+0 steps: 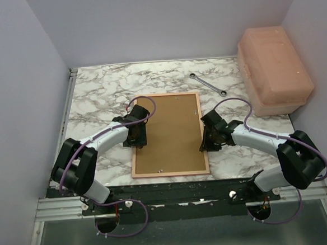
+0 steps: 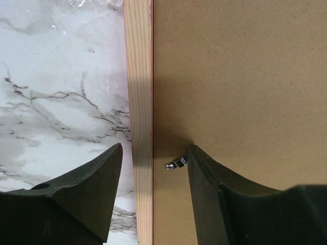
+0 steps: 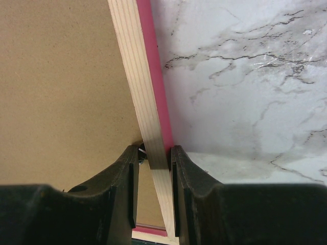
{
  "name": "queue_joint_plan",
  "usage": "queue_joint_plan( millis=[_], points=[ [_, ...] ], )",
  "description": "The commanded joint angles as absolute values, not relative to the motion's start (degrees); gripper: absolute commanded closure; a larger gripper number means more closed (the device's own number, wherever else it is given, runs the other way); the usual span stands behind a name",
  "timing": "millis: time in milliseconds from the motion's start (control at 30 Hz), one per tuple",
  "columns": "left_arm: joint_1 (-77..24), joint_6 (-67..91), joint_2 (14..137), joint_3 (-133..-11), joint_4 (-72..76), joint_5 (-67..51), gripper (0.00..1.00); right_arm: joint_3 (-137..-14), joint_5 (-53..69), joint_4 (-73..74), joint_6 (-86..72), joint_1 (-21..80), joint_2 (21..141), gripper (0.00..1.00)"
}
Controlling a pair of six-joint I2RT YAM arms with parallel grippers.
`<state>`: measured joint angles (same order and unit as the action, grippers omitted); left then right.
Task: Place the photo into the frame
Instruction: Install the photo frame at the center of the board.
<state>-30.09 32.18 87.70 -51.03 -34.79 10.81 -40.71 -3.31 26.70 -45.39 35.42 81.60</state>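
The frame (image 1: 170,173) lay face down in the middle of the marble table (image 1: 105,98), its pale wooden reverse upward and a pink edge showing along the right rail. The brown backing panel (image 1: 170,136) sat inside it, flush with the rails as far as could be told. The photo was nowhere visible (if it was in the frame, it lay beneath the panel, and the pictures could not confirm that).

The right gripper (image 3: 155,153) was pinching the frame's right rail between its pads, one pad on the outer pink edge and the other on the panel side. The left gripper (image 2: 156,150) straddled the left rail with its jaws spread, gaps on either side, holding nothing. Its inner finger stood just beside a small metal tab (image 2: 175,164) on the panel, close to the rail.

Judging by this, loading looked largely done and the closing work was in hand: the tabs probably needed turning to lock the panel, and the frame had yet to be turned face up.
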Motion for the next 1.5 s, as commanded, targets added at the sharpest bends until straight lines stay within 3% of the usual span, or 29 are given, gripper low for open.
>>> queue_joint_plan(
  millis=[0, 300, 567, 800, 1300, 1467],
  points=[
    [-30.32, 31.20, 88.06, -50.34, -35.81, 10.61, 0.42, -38.35, -6.68, 28.45, -44.50, 35.86, 85.35, 0.97],
    [-30.57, 32.55, 83.41, -47.39, -36.45, 11.00, 0.39, -38.16, -6.37, 28.30, -44.47, 35.86, 85.47, 0.97],
    [-31.00, 32.21, 86.03, -47.67, -36.27, 11.15, 0.45, -37.82, -6.15, 27.95, -44.64, 35.86, 85.41, 0.97],
    [-31.18, 32.09, 83.86, -46.60, -35.82, 10.66, 0.38, -38.03, -6.08, 28.06, -44.65, 35.81, 85.55, 0.97],
    [-32.08, 32.26, 84.76, -47.97, -38.36, 12.47, 0.41, -37.68, -5.62, 27.16, -44.70, 35.86, 86.47, 0.97],
    [-32.08, 33.38, 87.24, -48.31, -37.76, 13.58, 0.46, -37.94, -5.46, 27.23, -44.49, 35.86, 86.59, 0.97]
  ],
)
